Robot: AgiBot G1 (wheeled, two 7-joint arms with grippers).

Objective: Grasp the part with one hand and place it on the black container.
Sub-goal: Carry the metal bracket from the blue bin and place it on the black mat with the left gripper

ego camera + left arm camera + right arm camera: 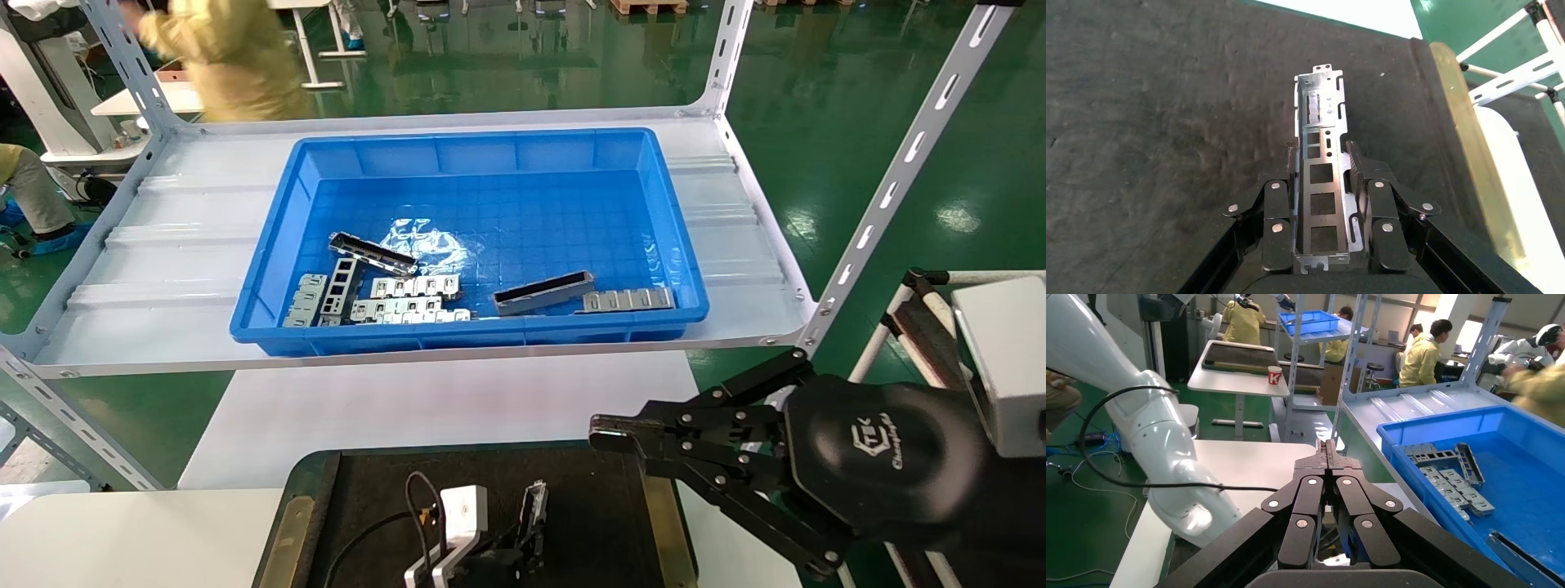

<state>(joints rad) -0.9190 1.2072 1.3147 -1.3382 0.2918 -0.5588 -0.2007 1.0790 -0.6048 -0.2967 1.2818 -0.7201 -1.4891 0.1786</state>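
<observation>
Low over the black container, the left claw clamps the part between its fingers, so the placing step looks nearly done and calls for opening and lifting away, while the right claw, pressed shut and empty, idles short of the blue bin.

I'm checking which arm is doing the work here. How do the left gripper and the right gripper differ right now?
The left gripper is clamped on the slim silver-grey metal trough bar low over the flat matte black tray; the right gripper holds nothing. The left gripper's fingers grip the bar's two long sides; the right gripper's fingers are pressed together. The left gripper is over the tray's middle; the right gripper hangs at the tray's right edge. Both are black linkage grippers.
</observation>
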